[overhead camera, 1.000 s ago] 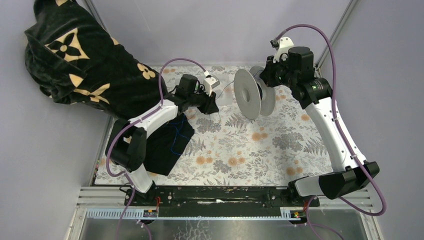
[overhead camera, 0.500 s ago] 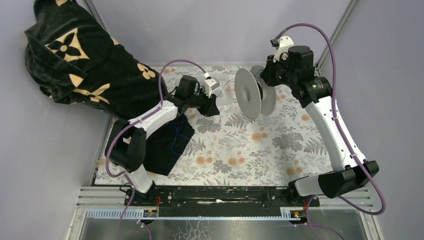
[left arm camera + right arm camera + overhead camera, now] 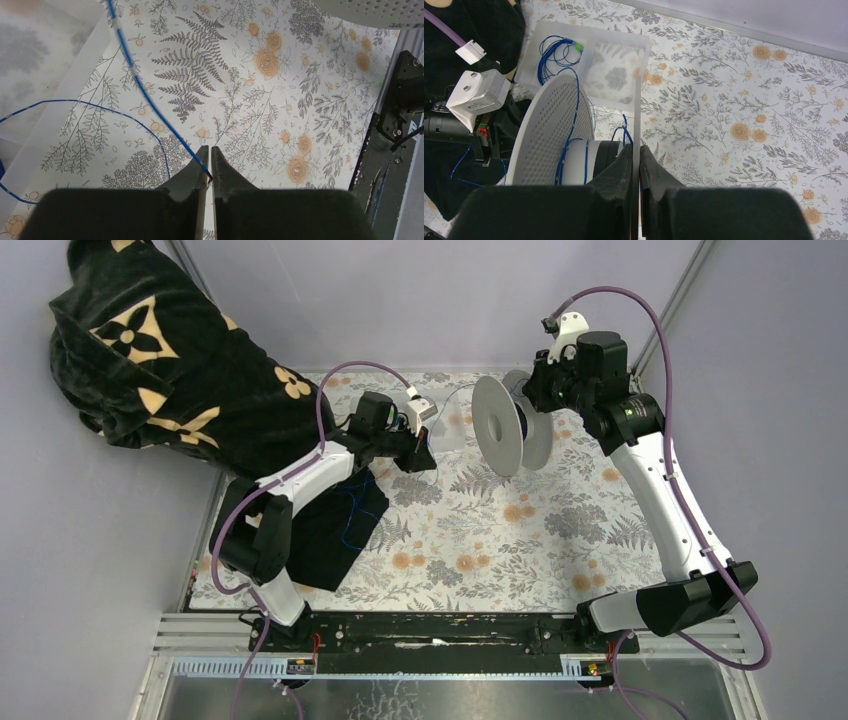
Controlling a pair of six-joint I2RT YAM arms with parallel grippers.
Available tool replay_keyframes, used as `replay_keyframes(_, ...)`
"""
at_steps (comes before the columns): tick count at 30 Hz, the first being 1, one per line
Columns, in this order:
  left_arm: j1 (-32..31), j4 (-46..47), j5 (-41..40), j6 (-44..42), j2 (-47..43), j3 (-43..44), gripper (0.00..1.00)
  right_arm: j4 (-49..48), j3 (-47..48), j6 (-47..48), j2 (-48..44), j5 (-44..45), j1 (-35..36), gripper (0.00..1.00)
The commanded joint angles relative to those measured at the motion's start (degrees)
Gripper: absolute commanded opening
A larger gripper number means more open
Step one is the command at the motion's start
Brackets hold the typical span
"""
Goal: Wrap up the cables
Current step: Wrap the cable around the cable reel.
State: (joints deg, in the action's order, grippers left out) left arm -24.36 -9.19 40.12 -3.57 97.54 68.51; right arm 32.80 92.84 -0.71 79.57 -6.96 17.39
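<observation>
The left gripper (image 3: 209, 162) is pinched shut on a thin blue cable (image 3: 143, 85), which is stretched away over the flowered cloth (image 3: 280, 100). The right gripper (image 3: 640, 155) is clamped on the rim of a white spool (image 3: 549, 130), where more blue cable is wound.

the cables (image 3: 150, 101) are blue, the spool (image 3: 549, 135) white and perforated, the tablecloth (image 3: 520, 540) grey ferns with orange roses.
</observation>
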Motion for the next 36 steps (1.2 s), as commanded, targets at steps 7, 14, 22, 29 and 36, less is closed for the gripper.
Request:
replay_keyframes(7, 0.28, 1.1, 1.18, -3.16, 0.67, -1.33, 0.0, -2.76, 7.14, -3.41, 0.9, 1.23, -1.23, 0.0)
replay_keyframes(14, -0.54, 0.97, -0.41, -5.74, 1.52, -2.52, 0.0, -1.15, 12.2, -7.98, 4.03, -1.09, -3.16, 0.0)
replay_keyframes(22, -6.26, -3.72, -0.93, -13.6, 1.11, -2.32, 0.01, -6.24, 11.34, -11.5, 4.82, 3.31, -4.28, 0.0)
replay_keyframes(29, -14.04, -9.52, -1.58, -18.42, 2.13, 3.26, 0.01, -9.53, 8.76, -11.67, 6.1, 7.11, -4.27, 0.0)
replay_keyframes(36, -21.81, -14.88, -2.93, -19.37, 4.03, 13.01, 0.0, -12.95, 2.55, -9.74, 6.0, 9.04, -4.17, 0.0)
